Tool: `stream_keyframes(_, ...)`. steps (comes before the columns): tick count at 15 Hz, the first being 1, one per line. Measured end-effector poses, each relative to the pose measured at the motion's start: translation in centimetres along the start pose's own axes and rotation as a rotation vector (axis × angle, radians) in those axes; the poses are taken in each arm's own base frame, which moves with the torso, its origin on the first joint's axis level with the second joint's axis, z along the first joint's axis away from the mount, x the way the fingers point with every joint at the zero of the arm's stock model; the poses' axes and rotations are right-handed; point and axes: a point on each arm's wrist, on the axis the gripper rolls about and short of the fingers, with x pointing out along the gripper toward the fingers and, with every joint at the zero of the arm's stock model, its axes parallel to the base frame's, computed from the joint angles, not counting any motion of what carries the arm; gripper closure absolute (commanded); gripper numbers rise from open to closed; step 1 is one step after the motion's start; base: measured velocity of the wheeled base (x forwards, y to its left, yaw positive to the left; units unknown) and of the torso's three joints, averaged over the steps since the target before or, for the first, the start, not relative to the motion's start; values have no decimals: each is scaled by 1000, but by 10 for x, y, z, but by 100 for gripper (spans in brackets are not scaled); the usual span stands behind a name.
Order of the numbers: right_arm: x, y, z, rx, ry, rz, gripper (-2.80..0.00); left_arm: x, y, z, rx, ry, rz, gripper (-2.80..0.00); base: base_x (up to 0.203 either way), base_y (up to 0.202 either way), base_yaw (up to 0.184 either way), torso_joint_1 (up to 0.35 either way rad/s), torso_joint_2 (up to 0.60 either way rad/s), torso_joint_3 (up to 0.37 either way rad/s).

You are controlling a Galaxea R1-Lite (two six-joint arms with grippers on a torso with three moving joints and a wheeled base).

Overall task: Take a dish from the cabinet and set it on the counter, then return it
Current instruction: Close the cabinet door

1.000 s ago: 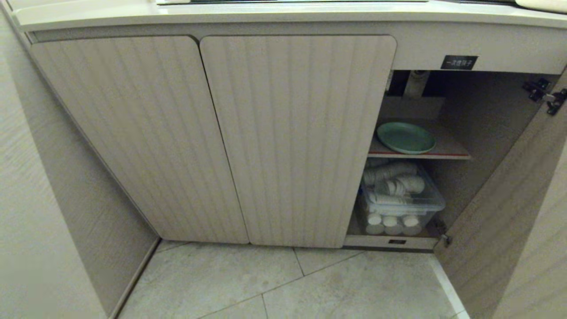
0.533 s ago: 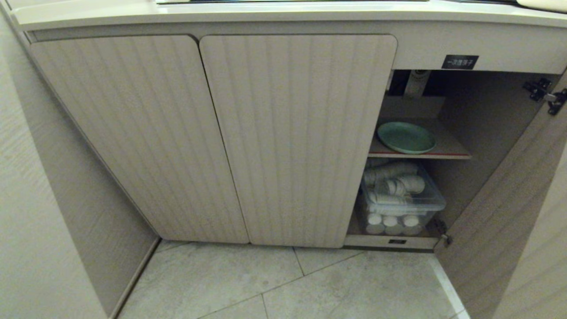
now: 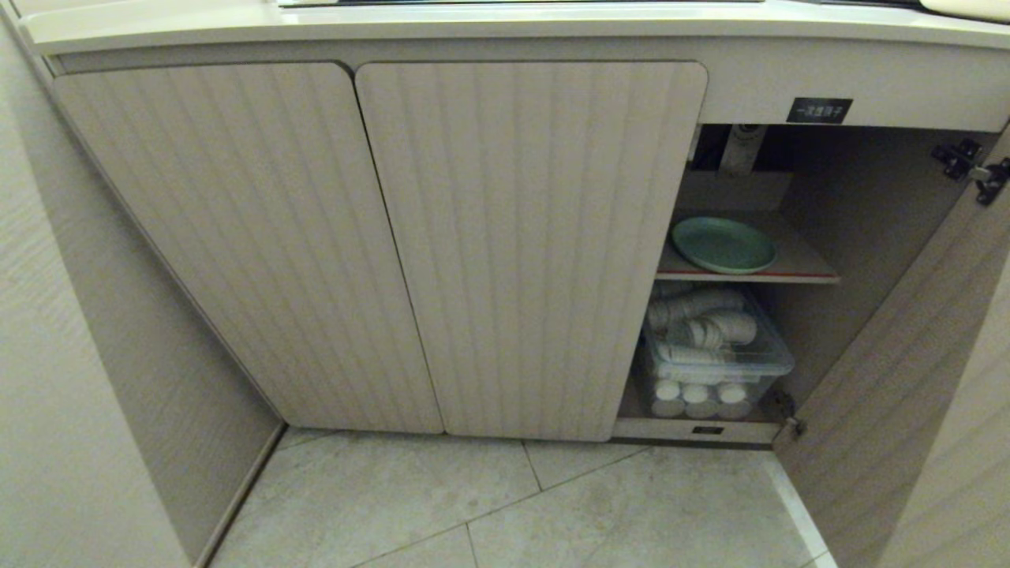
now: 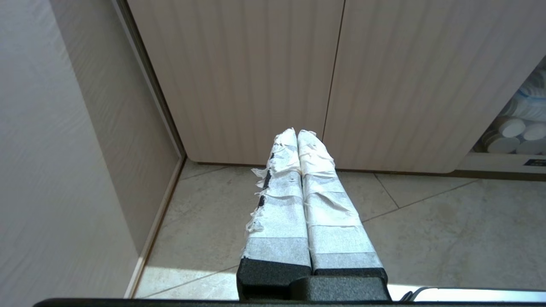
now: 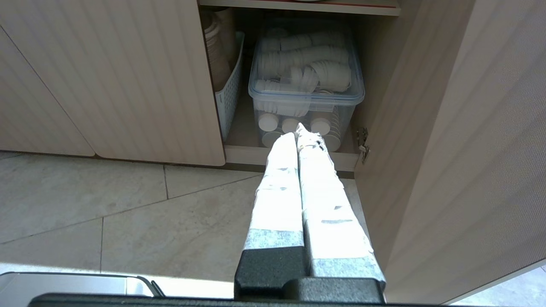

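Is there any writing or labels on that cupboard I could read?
Small black label on the cabinet front, above the open compartment: white characters, too blurred to read.
Small dark tag on the cabinet's bottom edge: too small to read.
No other writing shows.

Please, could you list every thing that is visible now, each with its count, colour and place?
dish: one, mint green, on the red-edged shelf of the open cabinet bay
closed doors: two, beige, ribbed, left of the bay
open door: one, beige, swung out at right
clear bin: one, holding white cups, under the shelf
white basket: one, beside the bin
counter: one, cream, above
floor: grey tiles
left tool: shut, near the closed doors
right tool: shut, before the bin
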Motion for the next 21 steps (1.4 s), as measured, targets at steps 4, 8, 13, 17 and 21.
stream_keyframes(4,0,0,0,0,0,0,0,0,0,0,0,0,1,0,0,0,0,0,0,0)
stream_keyframes(8,0,0,0,0,0,0,0,0,0,0,0,0,1,0,0,0,0,0,0,0)
stream_keyframes(13,0,0,0,0,0,1,0,0,0,0,0,0,1,0,0,0,0,0,0,0)
stream_keyframes(17,0,0,0,0,0,3,0,0,0,0,0,0,1,0,0,0,0,0,0,0)
stream_keyframes(21,0,0,0,0,0,3,0,0,0,0,-1,0,1,0,0,0,0,0,0,0)
